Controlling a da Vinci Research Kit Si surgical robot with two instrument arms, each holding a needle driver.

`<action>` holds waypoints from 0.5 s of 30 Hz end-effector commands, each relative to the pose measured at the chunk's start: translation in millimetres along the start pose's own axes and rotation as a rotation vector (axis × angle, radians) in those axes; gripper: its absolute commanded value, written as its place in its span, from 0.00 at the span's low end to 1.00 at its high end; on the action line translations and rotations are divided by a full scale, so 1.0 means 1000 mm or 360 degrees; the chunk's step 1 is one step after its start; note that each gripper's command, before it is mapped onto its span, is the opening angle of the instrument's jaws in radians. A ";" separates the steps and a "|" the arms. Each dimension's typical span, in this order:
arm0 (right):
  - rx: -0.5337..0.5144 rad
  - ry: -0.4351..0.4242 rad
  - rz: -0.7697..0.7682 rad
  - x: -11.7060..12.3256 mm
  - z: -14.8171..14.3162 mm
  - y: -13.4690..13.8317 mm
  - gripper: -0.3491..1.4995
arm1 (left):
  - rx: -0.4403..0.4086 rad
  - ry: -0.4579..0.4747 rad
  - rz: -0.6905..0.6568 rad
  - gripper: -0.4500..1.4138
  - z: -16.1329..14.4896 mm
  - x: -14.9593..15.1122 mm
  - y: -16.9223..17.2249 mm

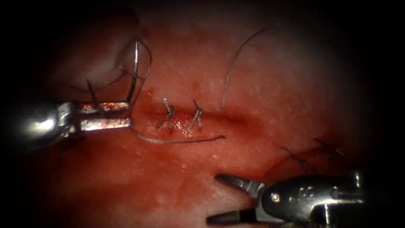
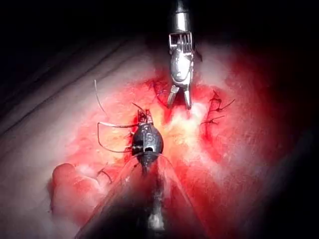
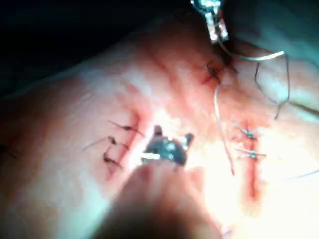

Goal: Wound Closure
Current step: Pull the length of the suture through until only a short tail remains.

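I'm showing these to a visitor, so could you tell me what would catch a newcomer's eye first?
The curved needle, standing clear of the tissue left of the cut, held near one end by the left tool. Next, two finished stitches across the cut, and the right tool below it, jaws open and holding nothing.

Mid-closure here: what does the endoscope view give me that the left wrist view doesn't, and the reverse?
Endoscope: two stitches across the cut, with thread trailing below them. Left wrist: the needle's bend seen side-on, beside the left pincer. Both: the left pincer holds the needle near one end, clear of the tissue, at the cut's left end; the right pincer is open and empty.
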 end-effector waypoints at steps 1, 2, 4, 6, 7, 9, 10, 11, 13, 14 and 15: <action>-0.0027 -0.0008 0.0005 -0.0009 0.0005 0.0005 0.90 | 0.0003 -0.0001 -0.0002 0.00 0.0005 -0.0003 0.0000; -0.0084 -0.0016 -0.0015 -0.0012 0.0012 0.0015 0.89 | 0.0002 0.0000 -0.0003 0.00 0.0004 -0.0003 -0.0001; -0.0110 -0.0011 -0.0017 -0.0013 0.0016 0.0020 0.89 | 0.0003 -0.0001 -0.0003 0.00 0.0005 -0.0003 0.0000; -0.0174 -0.0002 -0.0045 -0.0016 0.0032 0.0036 0.86 | 0.0005 -0.0002 -0.0012 0.00 0.0006 -0.0003 0.0000; -0.0197 -0.0006 -0.0050 -0.0017 0.0036 0.0040 0.86 | 0.0006 -0.0002 -0.0012 0.00 0.0006 -0.0003 0.0000; -0.0231 -0.0013 -0.0066 -0.0018 0.0045 0.0050 0.84 | 0.0006 -0.0002 -0.0012 0.00 0.0006 -0.0003 0.0001; -0.0231 -0.0013 -0.0066 -0.0018 0.0045 0.0050 0.84 | 0.0006 -0.0002 -0.0012 0.00 0.0006 -0.0003 0.0001; -0.0250 -0.0012 -0.0070 -0.0019 0.0048 0.0054 0.83 | 0.0006 -0.0002 -0.0012 0.00 0.0006 -0.0003 0.0001; -0.0290 -0.0009 -0.0099 -0.0021 0.0055 0.0063 0.80 | 0.0007 -0.0003 -0.0022 0.00 0.0007 -0.0003 0.0001; -0.0290 -0.0009 -0.0099 -0.0021 0.0055 0.0063 0.80 | 0.0007 -0.0003 -0.0022 0.00 0.0007 -0.0003 0.0001; -0.0319 -0.0008 -0.0127 -0.0023 0.0058 0.0069 0.75 | 0.0008 -0.0003 -0.0022 0.00 0.0007 -0.0003 0.0001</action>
